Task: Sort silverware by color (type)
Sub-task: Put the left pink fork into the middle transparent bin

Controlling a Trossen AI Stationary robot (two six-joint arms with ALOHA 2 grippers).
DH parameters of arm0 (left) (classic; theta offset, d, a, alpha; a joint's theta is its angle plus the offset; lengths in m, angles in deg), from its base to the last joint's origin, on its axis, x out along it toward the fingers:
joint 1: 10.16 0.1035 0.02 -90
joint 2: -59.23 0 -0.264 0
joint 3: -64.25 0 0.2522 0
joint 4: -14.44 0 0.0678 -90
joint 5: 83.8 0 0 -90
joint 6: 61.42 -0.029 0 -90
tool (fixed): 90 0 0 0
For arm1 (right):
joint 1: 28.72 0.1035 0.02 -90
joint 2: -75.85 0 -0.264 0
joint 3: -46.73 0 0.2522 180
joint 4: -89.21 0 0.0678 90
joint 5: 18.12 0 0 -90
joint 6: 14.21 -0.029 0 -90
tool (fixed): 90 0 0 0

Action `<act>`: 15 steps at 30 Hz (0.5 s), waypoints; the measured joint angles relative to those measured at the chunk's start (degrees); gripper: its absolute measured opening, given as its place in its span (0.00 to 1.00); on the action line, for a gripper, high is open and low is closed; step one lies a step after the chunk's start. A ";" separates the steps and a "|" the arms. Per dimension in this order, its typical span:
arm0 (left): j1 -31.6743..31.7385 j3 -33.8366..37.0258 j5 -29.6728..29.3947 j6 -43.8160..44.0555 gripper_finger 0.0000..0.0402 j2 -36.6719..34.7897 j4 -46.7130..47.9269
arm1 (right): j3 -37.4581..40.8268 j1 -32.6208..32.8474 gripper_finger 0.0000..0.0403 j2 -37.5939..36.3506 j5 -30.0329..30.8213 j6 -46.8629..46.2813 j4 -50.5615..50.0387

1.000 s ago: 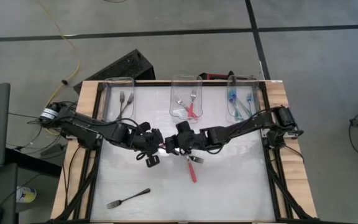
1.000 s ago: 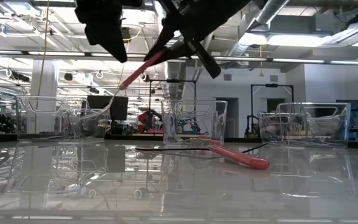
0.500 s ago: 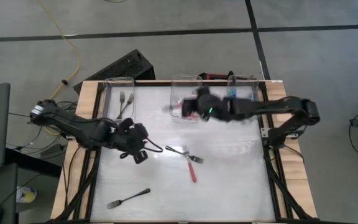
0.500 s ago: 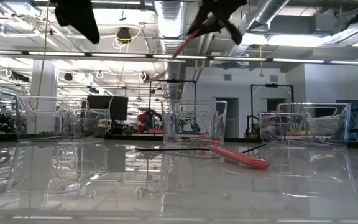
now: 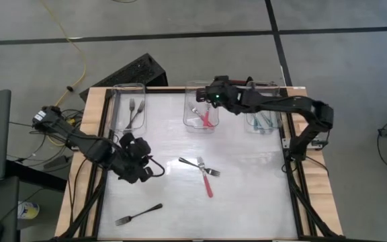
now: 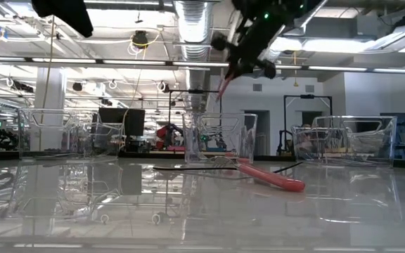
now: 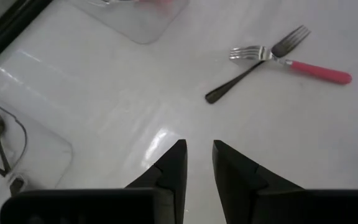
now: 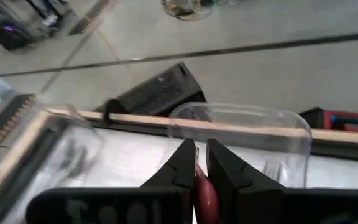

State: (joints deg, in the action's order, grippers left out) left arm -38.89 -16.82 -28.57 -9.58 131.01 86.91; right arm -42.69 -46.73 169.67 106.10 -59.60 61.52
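Observation:
My right gripper (image 5: 204,98) hangs over the middle clear bin (image 5: 201,119), shut on a red-handled fork (image 6: 223,87). That bin holds other red-handled forks. My left gripper (image 5: 153,172) hovers above the table's left half, its fingers (image 7: 174,163) a little apart with nothing between them. At mid-table a red-handled fork (image 5: 207,183) and a dark grey fork (image 5: 191,162) lie flat with their heads crossed. Another grey fork (image 5: 138,214) lies near the front left. My right gripper pinches the fork's red handle (image 8: 204,190) between its two fingers. The fingers slant down toward the far edge. The handle's free end (image 6: 222,88) sticks out below the fingers, slanting down. The fork is lifted clear above the middle bin, and its tines are hidden.
A left bin (image 5: 129,101) holds grey forks and a right bin (image 5: 264,114) holds teal-handled forks; all three bins stand along the far edge. Wooden rails (image 5: 94,134) border the white table. A black box (image 5: 136,70) lies beyond the far left corner.
My right gripper has carried the red-handled fork up from mid-table toward the far edge, ending over the middle bin. My left gripper has drawn back from mid-table toward the left edge and has risen. The forks on the table have stayed put.

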 joint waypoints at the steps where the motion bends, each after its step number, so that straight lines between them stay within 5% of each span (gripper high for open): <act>1: -0.54 0.00 -0.03 0.42 0.16 -0.01 0.25 | 0.00 -0.18 0.12 0.53 0.62 -0.80 -0.31; 7: -2.92 0.00 -0.65 4.09 0.16 -0.04 1.12 | 0.11 -1.29 0.18 3.19 0.25 -1.13 0.63; 15: -4.37 0.00 -2.84 6.44 0.16 -0.04 3.35 | 0.02 -1.48 0.44 3.03 -3.67 2.26 -0.02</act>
State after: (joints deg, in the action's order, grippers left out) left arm -43.26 -16.82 -31.41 -3.14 130.97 90.26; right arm -42.66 -48.21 172.70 102.43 -57.35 61.50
